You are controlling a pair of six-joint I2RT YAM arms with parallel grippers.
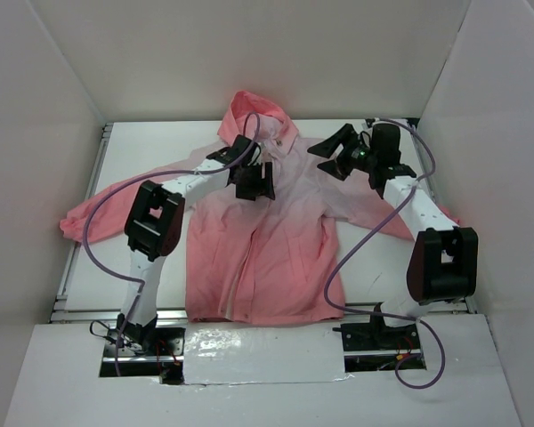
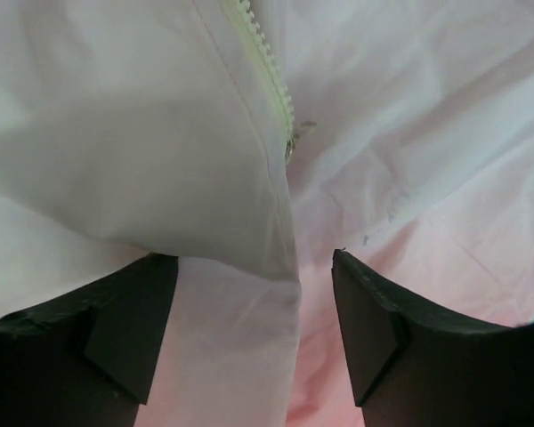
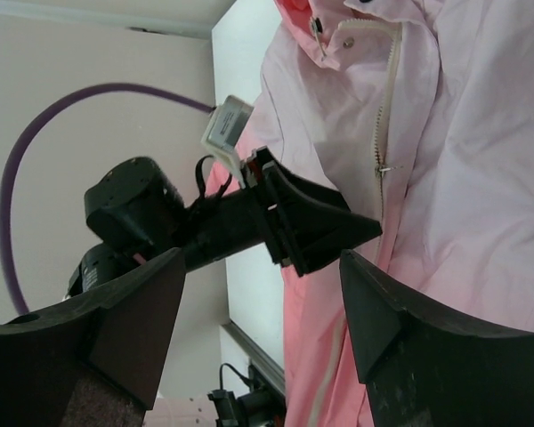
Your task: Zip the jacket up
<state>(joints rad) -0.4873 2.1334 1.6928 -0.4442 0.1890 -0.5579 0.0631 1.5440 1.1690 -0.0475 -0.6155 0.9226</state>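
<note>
Jacket [image 1: 267,258] lies flat, front up, on the white counter [image 1: 151,156], with the hem [image 1: 249,316] at the near edge and the sleeves out to left and right. The lower front below the slider is unzipped.

Left end effector [image 1: 254,187] is down over the pale chest with its fingers spread and nothing pinched. In the left wrist view a fabric fold runs between the fingers, and the zipper slider [image 2: 289,147] sits just beyond the tips on the light zipper [image 2: 271,71].

Right end effector [image 1: 325,160] is further back, on the right by the collar. It is also spread, holding nothing, and pointing left toward the other one. Hood [image 1: 254,111] is farthest.
</note>
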